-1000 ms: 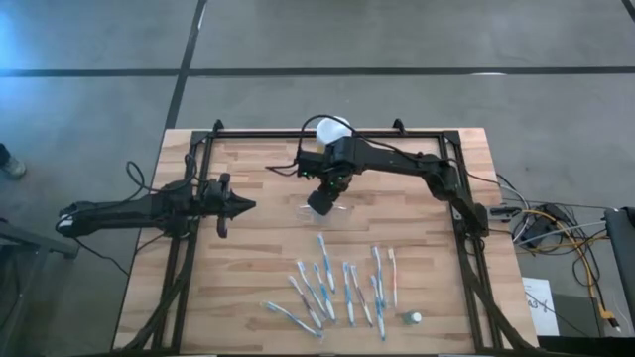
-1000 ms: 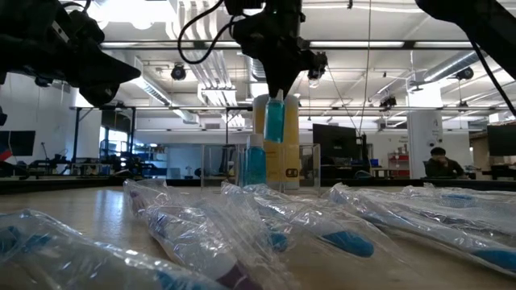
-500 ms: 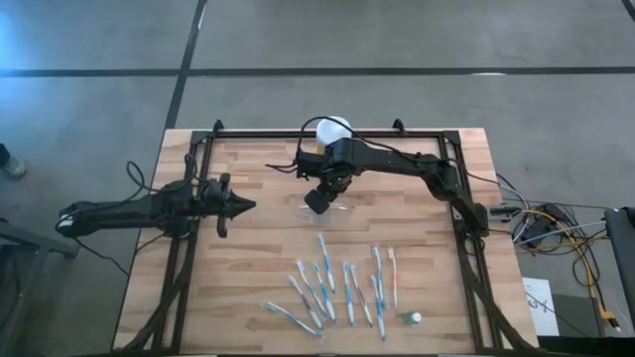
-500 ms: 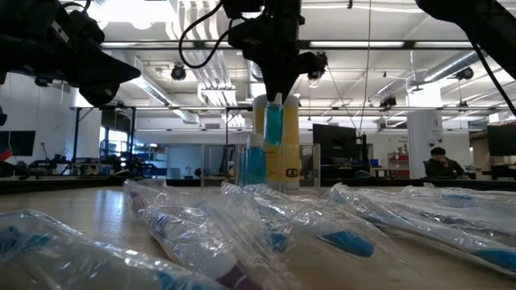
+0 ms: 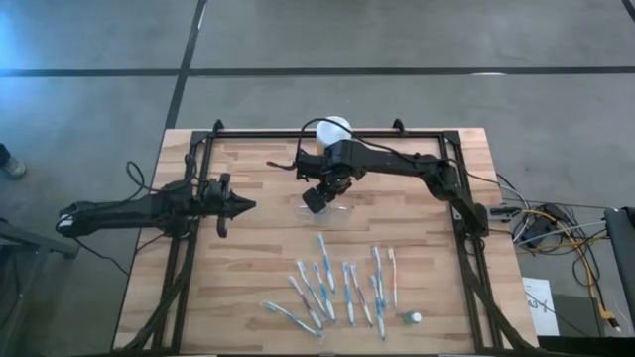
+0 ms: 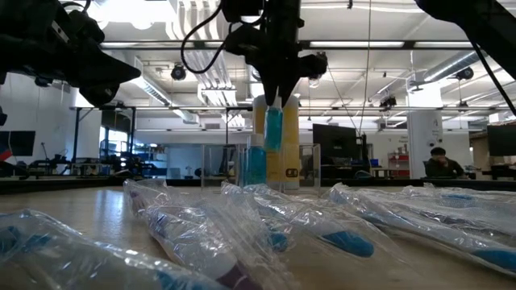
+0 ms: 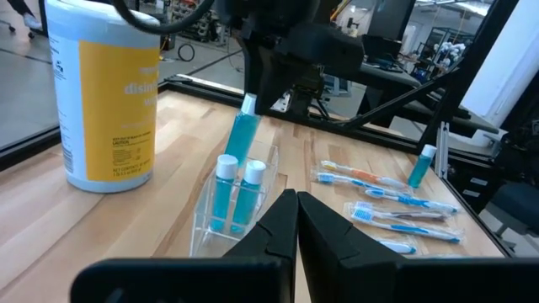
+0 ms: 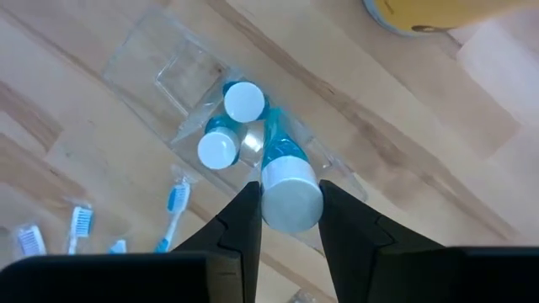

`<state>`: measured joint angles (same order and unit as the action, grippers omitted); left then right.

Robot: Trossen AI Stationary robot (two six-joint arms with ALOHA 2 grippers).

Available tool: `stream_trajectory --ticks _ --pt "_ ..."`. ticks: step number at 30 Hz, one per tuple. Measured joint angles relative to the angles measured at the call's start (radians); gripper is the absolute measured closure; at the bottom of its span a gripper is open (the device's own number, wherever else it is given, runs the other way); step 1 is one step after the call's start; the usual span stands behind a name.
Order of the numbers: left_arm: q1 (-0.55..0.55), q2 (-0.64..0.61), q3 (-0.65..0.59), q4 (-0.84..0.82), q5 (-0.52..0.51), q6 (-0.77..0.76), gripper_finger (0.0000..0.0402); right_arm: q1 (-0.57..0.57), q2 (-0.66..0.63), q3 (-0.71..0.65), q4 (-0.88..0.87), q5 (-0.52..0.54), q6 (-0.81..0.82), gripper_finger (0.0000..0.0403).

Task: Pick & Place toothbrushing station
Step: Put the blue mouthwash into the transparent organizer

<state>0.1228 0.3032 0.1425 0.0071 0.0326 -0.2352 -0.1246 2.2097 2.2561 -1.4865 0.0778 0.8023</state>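
Blue liquid fills a slim white-capped tube [image 8: 285, 181] pinched between the fingers of the right gripper [image 8: 286, 220], which hangs over the clear plastic holder [image 7: 221, 220] near the middle of the wooden table [image 5: 258, 248], toward its far edge. The tube tilts, its lower end reaching into the holder beside two more white-capped tubes [image 7: 236, 194] that stand upright inside. A yellow jar [image 7: 101, 93] sits just behind the holder at the far edge. Wrapped blue-and-white toothbrushes [image 5: 337, 283] lie scattered toward the near edge, with one more small capped tube [image 5: 414, 318] close to the near right corner. The left gripper [image 5: 230, 206] waits at the table's left side, fingers closed together and holding nothing.
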Motion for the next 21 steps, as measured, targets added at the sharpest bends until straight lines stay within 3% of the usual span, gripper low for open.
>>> stream_trajectory --ticks 21 --pt "0.000 0.000 0.000 0.000 -0.001 0.000 0.0388 -0.007 0.002 -0.057 0.063 -0.031 0.000 0.0310"
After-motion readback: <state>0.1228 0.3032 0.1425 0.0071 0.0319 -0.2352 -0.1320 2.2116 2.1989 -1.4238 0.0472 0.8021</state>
